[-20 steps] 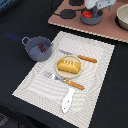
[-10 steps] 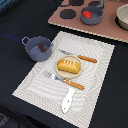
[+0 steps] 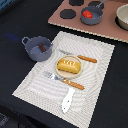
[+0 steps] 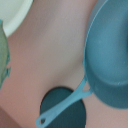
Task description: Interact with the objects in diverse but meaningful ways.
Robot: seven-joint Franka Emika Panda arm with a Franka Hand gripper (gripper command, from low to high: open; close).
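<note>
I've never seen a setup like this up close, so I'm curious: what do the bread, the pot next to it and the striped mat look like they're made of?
The bread loaf looks like moulded plastic: smooth, evenly yellow-orange, slightly shiny. The grey-blue pot beside it also seems plastic, with a matte, uniform colour and a single loop handle, though painted metal can't be ruled out. The striped mat appears to be woven cloth, judging by its fine lines and soft, slightly wavy edges.

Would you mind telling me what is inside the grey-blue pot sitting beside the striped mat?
A brown sausage lies inside the grey-blue pot. The pot's near wall hides part of its floor, so anything smaller there cannot be seen.
</note>
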